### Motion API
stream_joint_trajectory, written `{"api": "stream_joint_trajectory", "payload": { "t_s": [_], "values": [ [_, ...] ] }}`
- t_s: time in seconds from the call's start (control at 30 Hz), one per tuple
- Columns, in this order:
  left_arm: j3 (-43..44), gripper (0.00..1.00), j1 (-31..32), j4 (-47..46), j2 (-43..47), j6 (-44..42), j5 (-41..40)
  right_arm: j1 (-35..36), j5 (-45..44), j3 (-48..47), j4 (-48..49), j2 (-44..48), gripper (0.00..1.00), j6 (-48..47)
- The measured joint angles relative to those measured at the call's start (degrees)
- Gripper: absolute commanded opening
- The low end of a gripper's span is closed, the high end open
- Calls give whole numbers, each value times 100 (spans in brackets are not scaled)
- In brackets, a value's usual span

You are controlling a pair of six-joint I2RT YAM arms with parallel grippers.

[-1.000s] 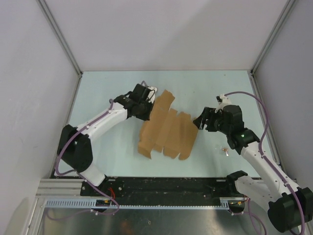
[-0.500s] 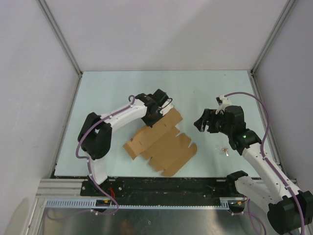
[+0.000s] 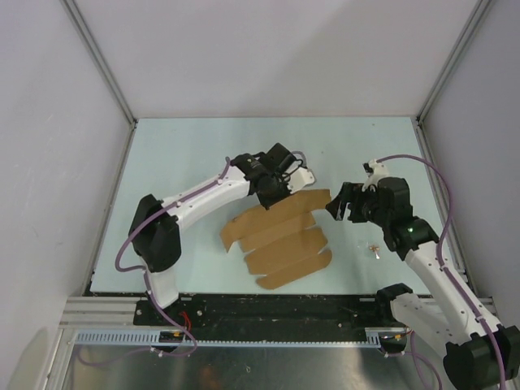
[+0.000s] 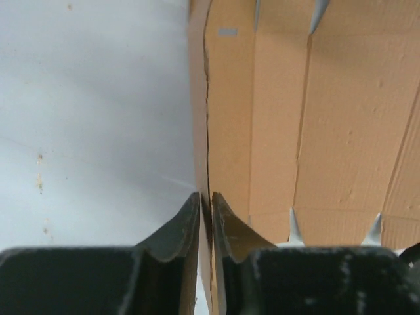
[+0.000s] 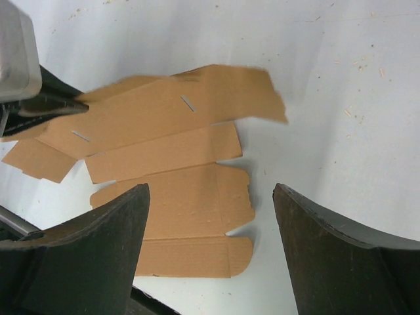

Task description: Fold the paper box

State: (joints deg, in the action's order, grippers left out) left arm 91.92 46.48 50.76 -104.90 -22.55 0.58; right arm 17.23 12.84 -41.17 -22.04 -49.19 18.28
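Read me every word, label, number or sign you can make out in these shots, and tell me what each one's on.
None: no view shows any readable text.
The paper box is plain brown card; its small grey marks look like slits, not print.
The left arm and right arm carry no legible label; the right one's green light is no sign.

Cropped top and right in the left wrist view: paper box [image 4: 315, 118]. Blurred at its raised corner from the right wrist. Unidentifiable: tiny speck [image 3: 374, 249].
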Motion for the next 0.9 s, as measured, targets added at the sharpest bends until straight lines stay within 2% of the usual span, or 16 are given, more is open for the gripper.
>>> {"api": "stream_joint_trajectory", "payload": {
  "t_s": [0.03, 0.13, 0.3, 0.33, 0.43, 0.53, 0.6, 0.67, 0.77, 0.9],
  "values": [
    [0, 29, 52, -26, 26, -35, 9, -7, -28, 0, -31, 33, 83, 0],
    [-7, 41, 203, -111, 42, -63, -35, -31, -92, -2, -70, 142, 84, -9],
    [-503, 50, 210, -586, 356, 118, -420, -87, -92, -2, -81, 264, 84, -22],
    [-627, 57, 208, -647, 490, 177, -560, -92, -79, -2, -76, 269, 84, -42],
    [-872, 66, 188, -852, 990, 621, -1086, -90, 22, -4, -31, 258, 84, -94],
    [-1191, 66, 177, -1193, 1705, 1329, -1462, -33, 116, -52, 114, 155, 84, -157],
    [-1652, 66, 166, -1543, 2369, 1943, -1414, 46, 120, -166, 192, -66, 84, -212],
    [-2393, 65, 170, -1987, 3191, 2684, -1250, 118, 111, -442, 240, -518, 84, -313],
    [-3440, 65, 256, -2527, 3995, 3694, -1102, 160, 70, -881, 271, -1296, 78, -407],
    [-4804, 65, 525, -2785, 4590, 4806, -1034, 74, 94, -975, 166, -1917, 73, -442]
  ]
}}
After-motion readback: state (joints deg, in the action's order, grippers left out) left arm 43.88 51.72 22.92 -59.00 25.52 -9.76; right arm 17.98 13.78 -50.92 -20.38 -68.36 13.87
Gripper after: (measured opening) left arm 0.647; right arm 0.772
